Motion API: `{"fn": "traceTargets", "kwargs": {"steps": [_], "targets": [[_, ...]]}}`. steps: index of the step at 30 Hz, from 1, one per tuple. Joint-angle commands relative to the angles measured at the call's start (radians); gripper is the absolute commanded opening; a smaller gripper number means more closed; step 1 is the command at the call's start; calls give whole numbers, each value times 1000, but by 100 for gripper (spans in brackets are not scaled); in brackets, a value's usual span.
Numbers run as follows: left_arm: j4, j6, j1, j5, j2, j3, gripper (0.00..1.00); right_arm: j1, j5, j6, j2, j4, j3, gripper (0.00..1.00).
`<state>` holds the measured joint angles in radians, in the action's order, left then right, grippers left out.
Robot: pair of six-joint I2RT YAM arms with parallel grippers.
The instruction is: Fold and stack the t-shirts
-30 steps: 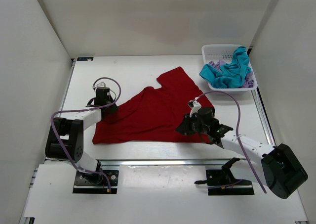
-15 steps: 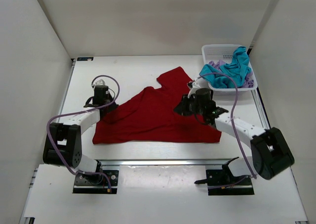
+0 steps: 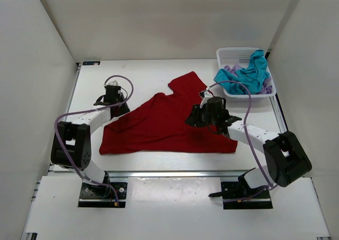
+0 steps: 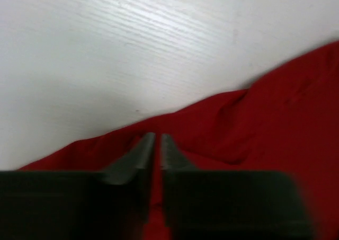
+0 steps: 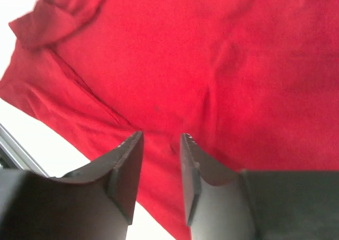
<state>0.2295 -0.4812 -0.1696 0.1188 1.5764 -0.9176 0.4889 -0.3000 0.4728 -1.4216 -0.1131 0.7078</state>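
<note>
The deep red t-shirt [image 3: 164,124] lies spread across the middle of the table, one sleeve [image 3: 186,83] pointing to the far side. My left gripper [image 3: 117,108] sits at the shirt's left edge; in the left wrist view its jaws [image 4: 157,136] stand a thin slit apart with red cloth [image 4: 275,118] in the slit. My right gripper [image 3: 194,120] hovers over the shirt's right half, open, and only flat red cloth [image 5: 222,65] shows below the gap [image 5: 161,136]. The teal-blue t-shirt [image 3: 246,77] and the pale lavender t-shirt [image 3: 230,69] lie bunched in the basket.
The white mesh basket [image 3: 233,51] stands at the far right corner. White walls enclose the table on three sides. A metal rail [image 3: 175,172] runs along the near edge, by the arm bases. Purple cables loop above both arms.
My right gripper swung from the shirt's near right hem up to its middle and its jaws parted. My left gripper rose a little at the shirt's left edge.
</note>
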Motion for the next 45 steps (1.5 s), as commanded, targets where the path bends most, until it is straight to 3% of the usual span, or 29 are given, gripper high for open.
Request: {"fn": "traceTargets", "kwargs": {"steps": [1, 2, 11, 13, 15, 18, 20, 35, 45], "targets": [[31, 3, 21, 1, -39, 17, 9, -4, 4, -3, 61, -49, -42, 34], [42, 6, 27, 16, -44, 19, 0, -3, -5, -8, 67, -54, -56, 34], [117, 62, 28, 87, -53, 2, 0, 10, -22, -2, 127, -88, -126, 33], [155, 91, 30, 70, -12, -22, 5, 17, -24, 1, 127, -92, -142, 33], [186, 116, 18, 65, 20, -49, 22, 28, -30, 4, 131, -111, -156, 33], [182, 107, 16, 52, 34, -47, 35, 22, -43, 15, 124, -125, -165, 33], [171, 98, 21, 35, 37, -50, 37, 31, -44, 12, 124, -126, -166, 33], [116, 73, 2, -36, 57, -64, 40, 70, -53, 21, 93, -146, -166, 32], [108, 53, 15, -25, 86, -55, 35, 51, -59, 20, 121, -142, -168, 33]]}}
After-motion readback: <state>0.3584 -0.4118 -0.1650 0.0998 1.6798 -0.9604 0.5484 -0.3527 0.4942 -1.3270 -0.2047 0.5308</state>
